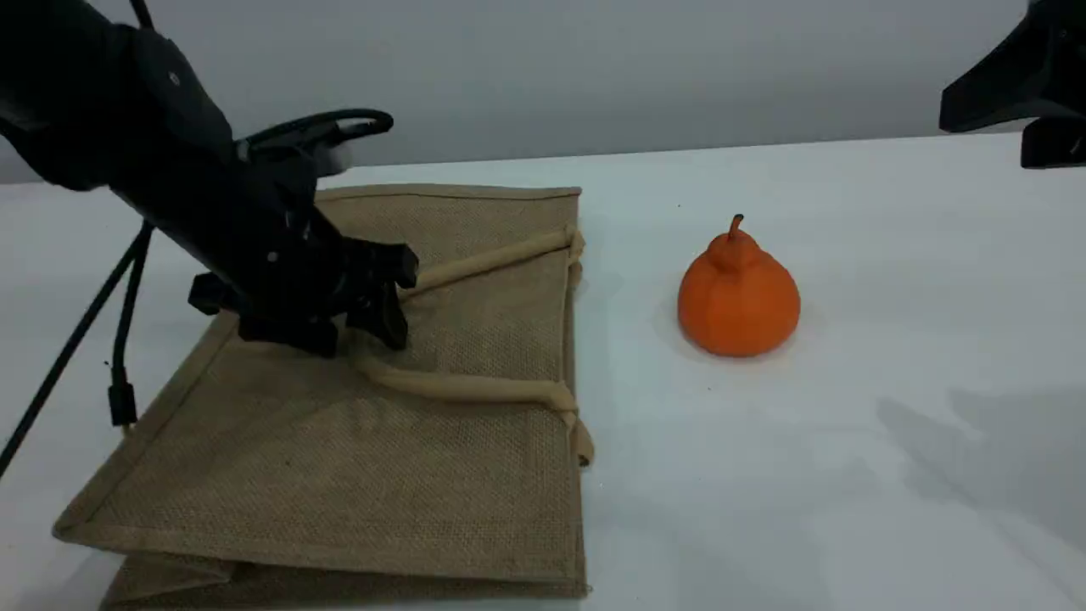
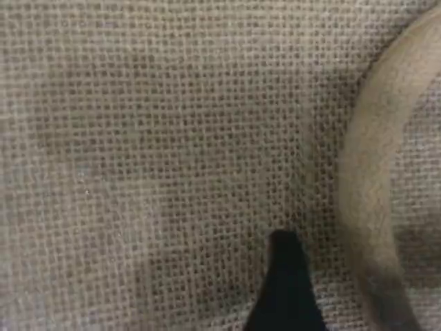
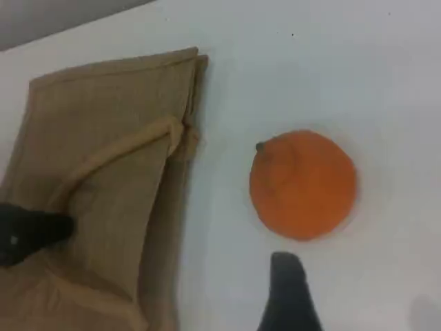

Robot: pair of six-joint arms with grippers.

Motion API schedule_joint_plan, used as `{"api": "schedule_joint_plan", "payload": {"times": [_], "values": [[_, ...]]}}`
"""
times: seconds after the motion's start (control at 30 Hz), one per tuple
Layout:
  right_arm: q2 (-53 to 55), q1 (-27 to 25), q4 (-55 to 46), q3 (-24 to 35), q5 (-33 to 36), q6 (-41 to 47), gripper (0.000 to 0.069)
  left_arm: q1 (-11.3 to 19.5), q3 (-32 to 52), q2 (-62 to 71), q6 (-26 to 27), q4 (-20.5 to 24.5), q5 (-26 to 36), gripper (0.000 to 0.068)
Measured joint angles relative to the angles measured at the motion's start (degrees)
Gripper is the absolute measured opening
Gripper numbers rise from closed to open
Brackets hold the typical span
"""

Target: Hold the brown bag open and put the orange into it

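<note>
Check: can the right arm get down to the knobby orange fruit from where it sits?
Probably yes. The small knobby orange fruit stands alone on the white table, well apart from the tan woven jute bag; the right tool hangs higher up, well off to its right, nothing between.

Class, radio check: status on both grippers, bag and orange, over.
Left gripper down on brown bag by its handle, nothing gripped. Right gripper open above table. Orange upright, apart from bag. Path clear.

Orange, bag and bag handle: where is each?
orange [image 1: 738, 297], scene view, on its round body.
bag [image 1: 339, 475], scene view, on its woven front panel.
handle [image 1: 475, 389], scene view, on the near rope strand.
</note>
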Motion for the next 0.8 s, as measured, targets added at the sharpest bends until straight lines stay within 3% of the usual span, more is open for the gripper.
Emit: {"api": "schedule_joint_plan", "payload": {"times": [0.3,0.4,0.63,0.8], "values": [[0.00,0.00,0.00,0.00,-0.05,-0.11,0.0420,0.00,-0.05,2.28,0.00,-0.26,-1.98,0.0443],[0.00,0.00,0.00,0.00,-0.05,-0.11,0.0420,0.00,-0.05,2.46,-0.05,-0.48,-2.40,0.0374],[0.00,0.00,0.00,0.00,-0.05,-0.11,0.0420,0.00,-0.05,2.51,-0.24,-0.63,-3.05,0.0137],[0.00,0.00,0.00,0.00,-0.05,-0.11,0.0420,0.00,-0.05,2.51,-0.24,-0.42,-3.00,0.0111]]}}
